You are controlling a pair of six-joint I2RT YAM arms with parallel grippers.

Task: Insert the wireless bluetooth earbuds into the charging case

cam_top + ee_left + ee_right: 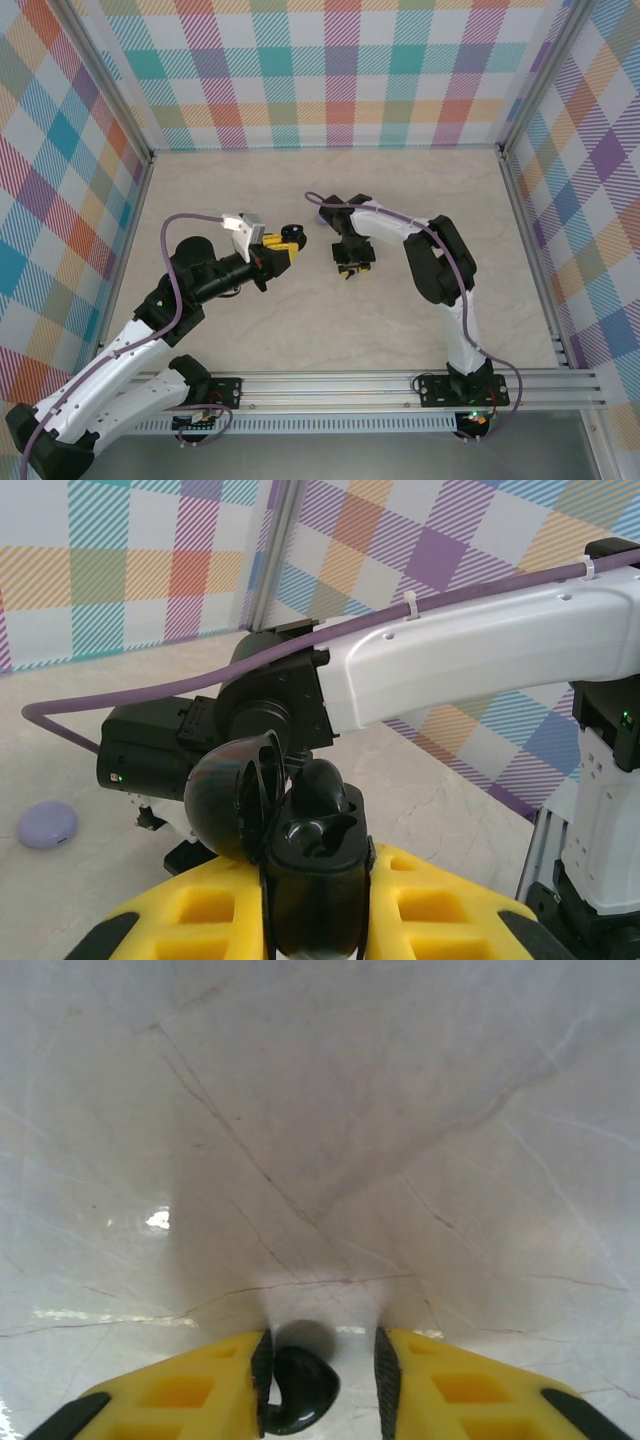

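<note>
My left gripper (284, 241) is shut on the black charging case (315, 865), held upright between its yellow fingers (440, 900). The case's round lid (222, 800) is swung open to the left. One black earbud (325, 788) sits in the far slot and the near slot (315, 832) is hollow. My right gripper (322, 1385) points down close over the table, jaws apart. A second black earbud (303, 1388) lies against its left pad (262, 1375), with a clear gap to the right pad (385, 1375). From above, the right gripper (353, 268) is just right of the case (294, 232).
A lavender round disc (47, 824) lies on the marble table (330, 330) beyond the right wrist (190, 742). The right arm's white link (480, 650) and purple cable (150, 718) cross right behind the case. Checked walls (320, 70) ring the table, with an aluminium rail (380, 385) in front.
</note>
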